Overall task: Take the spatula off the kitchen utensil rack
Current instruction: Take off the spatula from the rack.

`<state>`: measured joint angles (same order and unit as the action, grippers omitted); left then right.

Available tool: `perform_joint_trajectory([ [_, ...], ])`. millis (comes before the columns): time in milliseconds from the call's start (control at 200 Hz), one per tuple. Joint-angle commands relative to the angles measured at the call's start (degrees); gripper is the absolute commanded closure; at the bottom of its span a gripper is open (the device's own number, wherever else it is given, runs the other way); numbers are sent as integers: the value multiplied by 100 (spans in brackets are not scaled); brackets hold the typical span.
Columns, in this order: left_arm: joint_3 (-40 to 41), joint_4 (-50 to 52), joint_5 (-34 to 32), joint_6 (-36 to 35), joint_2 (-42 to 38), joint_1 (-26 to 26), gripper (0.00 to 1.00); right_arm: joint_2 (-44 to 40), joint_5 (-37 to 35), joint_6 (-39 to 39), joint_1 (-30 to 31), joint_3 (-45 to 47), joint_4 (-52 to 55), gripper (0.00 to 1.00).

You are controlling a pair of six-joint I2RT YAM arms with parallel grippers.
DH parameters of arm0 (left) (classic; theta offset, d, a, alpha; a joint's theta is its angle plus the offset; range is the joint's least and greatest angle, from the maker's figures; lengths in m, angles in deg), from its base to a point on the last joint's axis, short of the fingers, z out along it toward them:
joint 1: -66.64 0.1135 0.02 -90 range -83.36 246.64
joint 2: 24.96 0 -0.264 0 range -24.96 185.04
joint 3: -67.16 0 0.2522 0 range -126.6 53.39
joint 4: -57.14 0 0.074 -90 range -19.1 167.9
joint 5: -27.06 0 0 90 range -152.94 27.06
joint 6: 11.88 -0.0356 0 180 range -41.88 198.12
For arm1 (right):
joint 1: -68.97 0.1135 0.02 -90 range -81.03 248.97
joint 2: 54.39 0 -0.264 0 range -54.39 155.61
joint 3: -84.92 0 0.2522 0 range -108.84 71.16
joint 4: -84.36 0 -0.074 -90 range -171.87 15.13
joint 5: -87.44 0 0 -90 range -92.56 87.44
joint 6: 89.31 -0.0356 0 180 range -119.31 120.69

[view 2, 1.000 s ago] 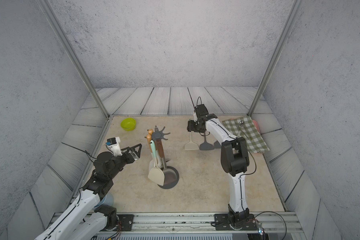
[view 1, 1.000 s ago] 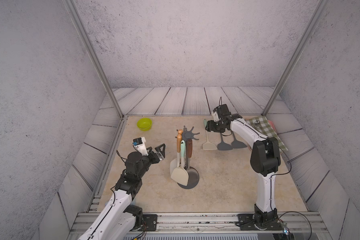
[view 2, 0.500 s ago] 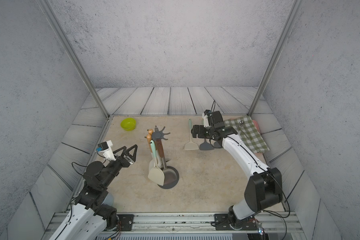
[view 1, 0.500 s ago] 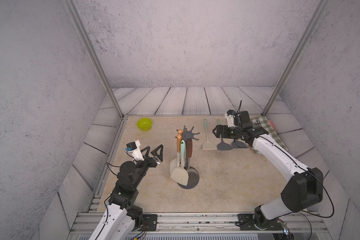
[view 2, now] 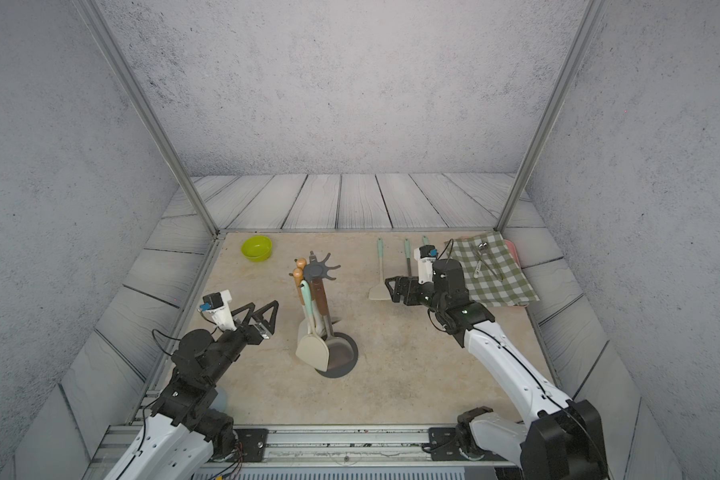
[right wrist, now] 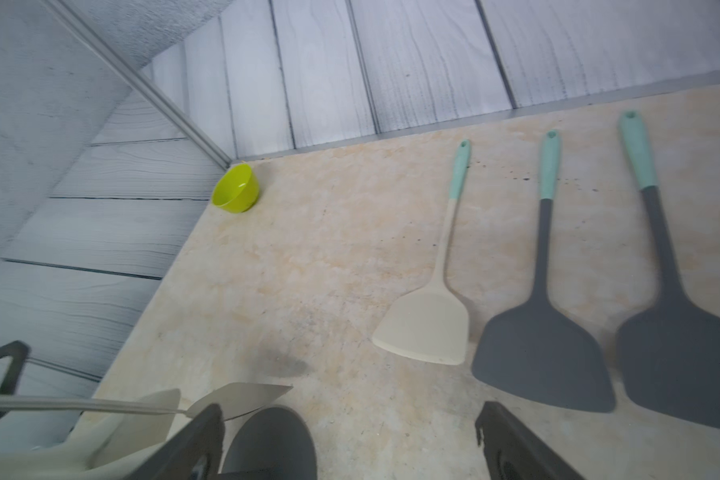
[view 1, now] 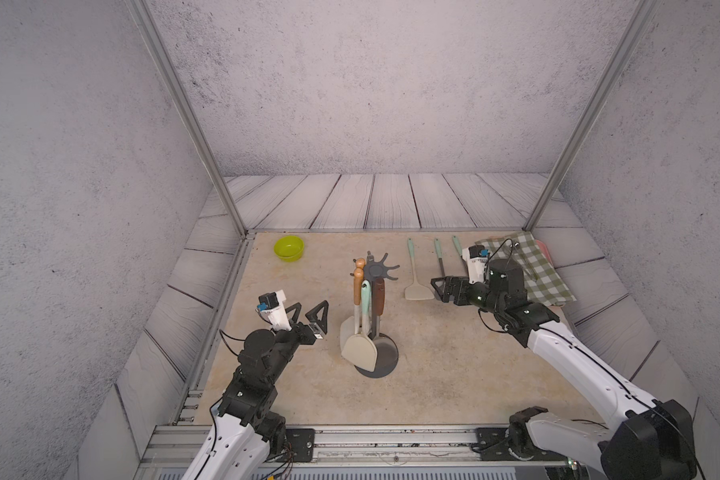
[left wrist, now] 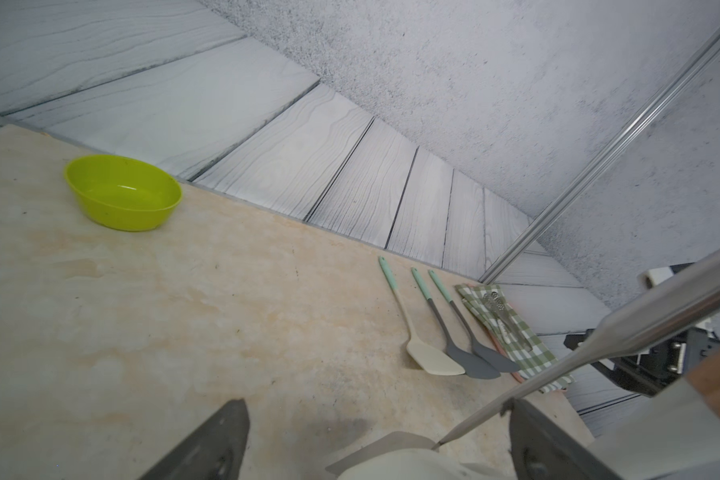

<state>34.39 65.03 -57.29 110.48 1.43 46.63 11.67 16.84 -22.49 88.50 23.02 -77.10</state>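
The kitchen utensil rack (view 1: pixel 377 271) (view 2: pixel 321 271) stands mid-table in both top views, a dark grey stand on a round base (right wrist: pixel 267 444). Several spatulas hang from its prongs. A cream one with a mint handle (view 1: pixel 360 351) is in front, and wooden-handled metal ones (view 1: pixel 357 286) are beside it. My left gripper (view 1: pixel 310 309) (left wrist: pixel 375 449) is open and empty, just left of the hanging blades. My right gripper (view 1: pixel 439 289) (right wrist: pixel 350 449) is open and empty. It hovers right of the rack, by the blades of the spatulas lying on the table.
Three spatulas lie side by side at the back right: a cream one (view 1: pixel 418 291) (right wrist: pixel 425 328) and two grey ones (right wrist: pixel 541 361). A green-checked cloth (view 1: pixel 528 270) with metal cutlery lies at the far right. A lime bowl (view 1: pixel 289 248) sits at the back left.
My right gripper has left the cream spatula's handle end and drawn back toward the front, by the laid blades. Its arm has swung out to the right. The left arm pulled back slightly.
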Motion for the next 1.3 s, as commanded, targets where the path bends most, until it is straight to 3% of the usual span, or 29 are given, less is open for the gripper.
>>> perform_joint_trajectory([
  [0, -16, 64, -247, -366, -47, -20, 1, 11, 890, 63, 32, 121, -951, 9],
  [130, -1, -37, -196, -362, 13, -20, 1, -77, 882, 163, 283, 403, -1432, 13],
  [405, 37, -438, 68, -219, 589, -20, 1, -719, 4, 890, 1383, 1041, -2013, 20],
  [666, -56, -751, 274, -239, 1290, -20, 1, -903, 765, 578, 1647, 1365, -2724, 28],
  [821, -172, -796, 279, -299, 1668, -20, 1, -754, 868, 612, 1798, 1591, -3217, 30],
  [1291, -222, -754, 332, -336, 1703, -15, 1, -311, 1330, 1520, 2503, 1547, -3468, 41],
])
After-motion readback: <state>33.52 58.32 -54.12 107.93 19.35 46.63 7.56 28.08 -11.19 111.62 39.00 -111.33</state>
